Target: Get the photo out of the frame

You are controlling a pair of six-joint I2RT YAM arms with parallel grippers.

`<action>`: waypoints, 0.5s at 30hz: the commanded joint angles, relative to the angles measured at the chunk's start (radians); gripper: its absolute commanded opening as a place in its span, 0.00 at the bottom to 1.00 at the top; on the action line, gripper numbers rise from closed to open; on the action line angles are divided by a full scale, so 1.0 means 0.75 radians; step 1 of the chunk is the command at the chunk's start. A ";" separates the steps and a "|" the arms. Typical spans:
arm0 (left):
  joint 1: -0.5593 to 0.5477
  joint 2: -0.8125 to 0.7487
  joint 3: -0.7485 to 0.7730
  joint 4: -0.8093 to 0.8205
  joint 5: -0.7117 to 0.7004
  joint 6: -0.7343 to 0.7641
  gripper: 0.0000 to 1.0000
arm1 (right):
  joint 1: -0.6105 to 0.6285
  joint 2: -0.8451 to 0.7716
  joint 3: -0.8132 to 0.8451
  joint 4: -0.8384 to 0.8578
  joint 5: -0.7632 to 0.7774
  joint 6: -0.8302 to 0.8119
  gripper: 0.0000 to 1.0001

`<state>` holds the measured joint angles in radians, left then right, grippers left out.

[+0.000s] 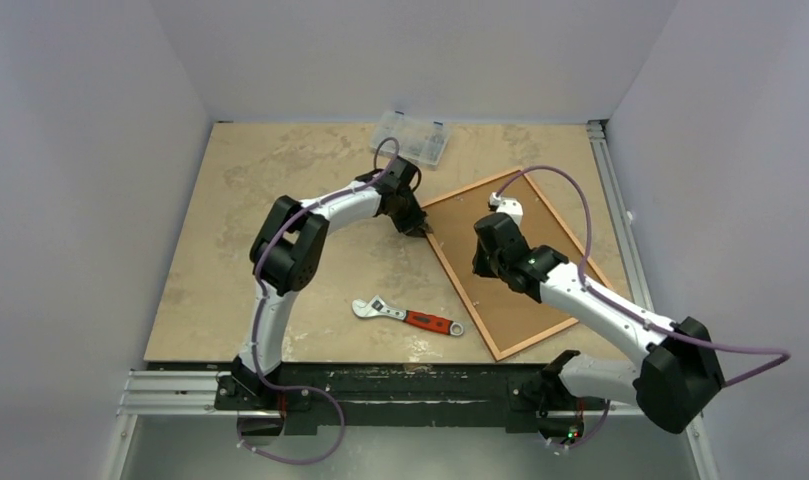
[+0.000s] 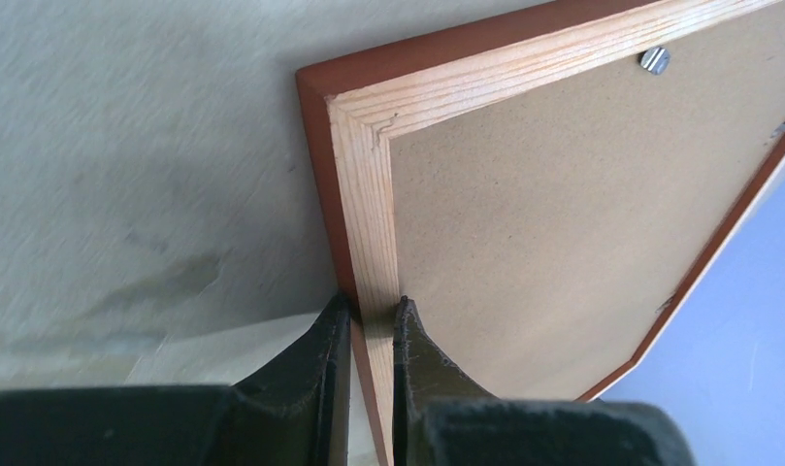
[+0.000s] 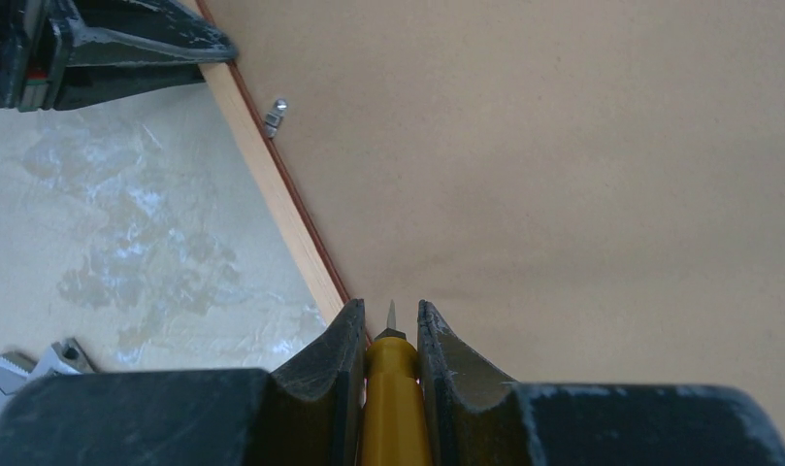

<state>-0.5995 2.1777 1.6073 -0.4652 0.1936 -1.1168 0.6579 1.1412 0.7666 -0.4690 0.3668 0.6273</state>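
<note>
Black fingers of my right gripper (image 3: pixel 388 316) are closed on a yellow-handled, metal-tipped tool (image 3: pixel 396 408) over the flat brown fibreboard backing board (image 3: pixel 582 175). My left gripper (image 2: pixel 374 309), jaws narrow, pinches a rail of the thin red-orange wooden picture frame (image 2: pixel 369 194). It lies back-up on the mottled beige table (image 1: pixel 240 200), right of centre. A red-handled adjustable wrench (image 1: pixel 408 316) lies apart on its left.

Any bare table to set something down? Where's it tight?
Widest bare patch: the far-left area of the table, bordered by the plastic box and the left arm. A smaller one lies between the left arm, the wrench and the frame. Crowded: the right half, filled by the frame with the right arm over it.
</note>
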 commanded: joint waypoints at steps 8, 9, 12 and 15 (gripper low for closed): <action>0.030 0.168 0.234 0.180 0.223 0.135 0.00 | -0.072 0.378 0.315 0.223 -0.064 -0.237 0.00; 0.032 0.167 0.228 0.179 0.220 0.137 0.00 | -0.078 0.421 0.341 0.228 -0.059 -0.249 0.00; 0.037 0.170 0.215 0.180 0.229 0.137 0.00 | -0.080 0.505 0.412 0.256 -0.042 -0.286 0.00; 0.042 0.182 0.213 0.174 0.244 0.130 0.00 | -0.083 0.567 0.462 0.290 -0.010 -0.325 0.00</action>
<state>-0.5804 2.2917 1.7451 -0.4129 0.3134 -1.0492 0.6014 1.5356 1.0386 -0.3199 0.3233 0.4477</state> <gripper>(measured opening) 0.127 0.173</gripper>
